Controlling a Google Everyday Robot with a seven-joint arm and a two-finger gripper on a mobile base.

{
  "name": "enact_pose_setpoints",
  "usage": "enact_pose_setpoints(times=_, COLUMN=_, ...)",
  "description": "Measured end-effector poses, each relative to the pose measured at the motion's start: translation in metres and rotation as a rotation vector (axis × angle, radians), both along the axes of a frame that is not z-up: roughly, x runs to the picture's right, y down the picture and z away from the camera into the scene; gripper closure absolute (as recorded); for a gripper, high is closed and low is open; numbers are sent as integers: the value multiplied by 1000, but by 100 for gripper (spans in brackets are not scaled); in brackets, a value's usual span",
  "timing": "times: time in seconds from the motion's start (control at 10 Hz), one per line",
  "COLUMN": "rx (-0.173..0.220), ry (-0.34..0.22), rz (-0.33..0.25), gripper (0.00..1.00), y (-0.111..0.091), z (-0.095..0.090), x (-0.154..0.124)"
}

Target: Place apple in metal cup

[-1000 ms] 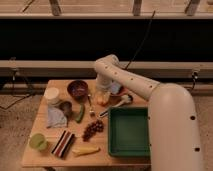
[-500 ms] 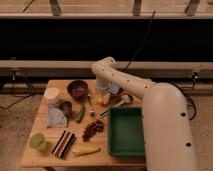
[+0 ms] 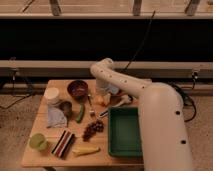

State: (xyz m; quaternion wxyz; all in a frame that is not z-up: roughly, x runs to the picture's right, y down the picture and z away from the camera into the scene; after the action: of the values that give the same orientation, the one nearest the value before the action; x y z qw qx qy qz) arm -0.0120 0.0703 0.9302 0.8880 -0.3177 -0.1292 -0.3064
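The apple (image 3: 102, 101) is a small orange-yellow round thing on the wooden table (image 3: 45, 159), at the back middle, right of a fork. My gripper (image 3: 104, 94) hangs from the bent white arm right over the apple and hides its top; I cannot tell whether it holds it. The metal cup (image 3: 65, 106) is a small grey cup with a dark inside. It stands upright to the left of the gripper, in front of the white cup (image 3: 51, 95) and left of the maroon bowl (image 3: 77, 89).
A green cucumber (image 3: 80, 112) and a fork (image 3: 91, 104) lie between the cup and the gripper. A pale cloth (image 3: 56, 119), grapes (image 3: 92, 129), a striped bag (image 3: 63, 143), a yellow piece (image 3: 85, 150) and a pale green cup (image 3: 37, 142) lie in front. A green tray (image 3: 124, 131) fills the right.
The arm's upper joint has shifted a little to the left. The gripper stays over the same spot at the back middle of the table. The objects have not moved.
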Motion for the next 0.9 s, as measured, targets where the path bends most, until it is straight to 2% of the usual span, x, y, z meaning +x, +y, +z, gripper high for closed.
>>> enact_pose_setpoints(times=0.5, rx=8, ry=34, rz=-28, gripper=40, y=6, z=10, x=11)
enact_pose_setpoints(times=0.6, rx=10, ry=37, rz=-30, gripper=43, y=6, z=11, x=12)
enact_pose_setpoints(times=0.9, rx=-6, ry=29, rz=-20, gripper=72, y=8, z=6, x=18)
